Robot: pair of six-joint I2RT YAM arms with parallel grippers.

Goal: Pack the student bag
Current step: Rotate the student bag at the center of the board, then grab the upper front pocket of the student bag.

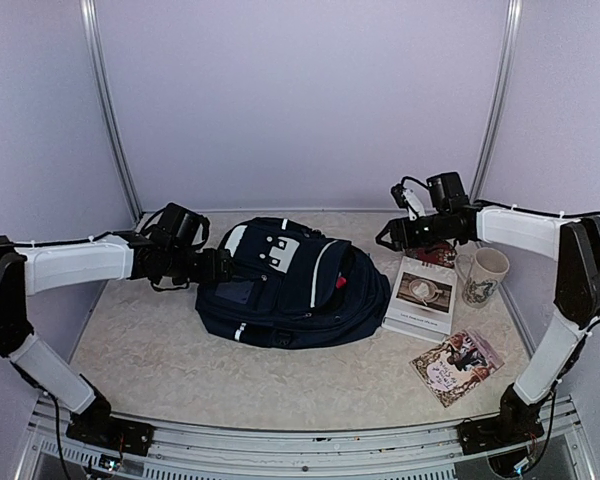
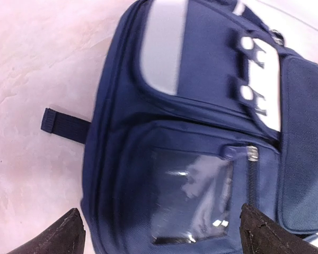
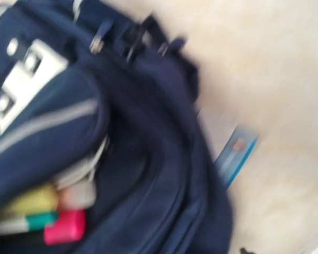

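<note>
the student bag [image 1: 280, 285] lies flat mid-bench [image 1: 150, 370], its right-hand compartment [image 1: 352, 290] gaping with markers [image 3: 63, 228] already inside, yet i judge packing only partly done: the coffee-cover book [image 1: 421, 297], picture booklet [image 1: 458, 366] and mug [image 1: 483, 276] sit outside beside it. my left arm [image 1: 80, 262] reaches low to the bag's left end, left fingers [image 1: 223, 267] spread wide and empty; my right arm [image 1: 520, 228] hangs over the book by the open side, and the right fingers [image 1: 383, 238] stand partly open.
</note>
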